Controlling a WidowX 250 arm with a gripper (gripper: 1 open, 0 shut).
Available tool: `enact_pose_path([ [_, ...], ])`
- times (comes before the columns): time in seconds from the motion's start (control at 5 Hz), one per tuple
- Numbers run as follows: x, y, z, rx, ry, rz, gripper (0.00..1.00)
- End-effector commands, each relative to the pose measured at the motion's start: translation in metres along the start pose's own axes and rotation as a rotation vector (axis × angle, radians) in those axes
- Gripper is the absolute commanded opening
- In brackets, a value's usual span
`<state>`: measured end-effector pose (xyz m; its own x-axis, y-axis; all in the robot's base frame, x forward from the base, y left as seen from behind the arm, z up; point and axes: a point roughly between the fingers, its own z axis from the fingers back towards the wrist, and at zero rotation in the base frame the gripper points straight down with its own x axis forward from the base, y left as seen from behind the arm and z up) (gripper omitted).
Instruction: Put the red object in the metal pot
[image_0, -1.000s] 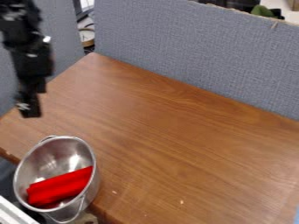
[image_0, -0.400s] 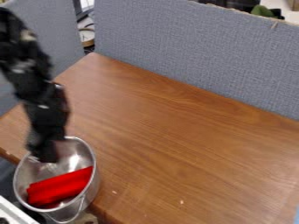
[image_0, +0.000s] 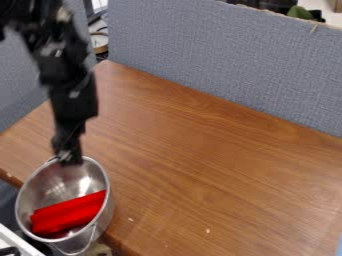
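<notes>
While open hand (image_0: 70, 155) hovers empty, wooden table (image_0: 214, 150) bare but for metal pot with red object inside, grey partition (image_0: 227, 55) behind.

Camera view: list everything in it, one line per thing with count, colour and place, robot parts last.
metal pot: one, shiny silver, front left corner of the table.
red object: one, bright red, lying inside the metal pot.
table: one, brown wood, fills most of the view.
partition: one, grey-blue fabric, standing along the table's far edge.
clutter behind the partition: too small and cut off to identify.
robot arm: one, black, reaching down from the upper left.
gripper: one, black, pointing down just above the pot's far rim, open and holding nothing.
</notes>
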<state>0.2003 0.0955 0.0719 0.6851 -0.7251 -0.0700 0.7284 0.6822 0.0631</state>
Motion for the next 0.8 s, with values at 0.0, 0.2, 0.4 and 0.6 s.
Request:
enact_pose_path([
  [0.0, -0.006, -0.016, 0.029, 0.039, 0.02, 0.185, 1.0],
  [0.2, -0.01, -0.029, 0.034, 0.019, 0.012, 0.379, 1.0],
  [0.4, -0.018, -0.02, 0.044, -0.013, -0.014, 0.47, 1.0],
  [0.6, -0.027, -0.009, 0.064, -0.025, -0.017, 0.514, 1.0],
])
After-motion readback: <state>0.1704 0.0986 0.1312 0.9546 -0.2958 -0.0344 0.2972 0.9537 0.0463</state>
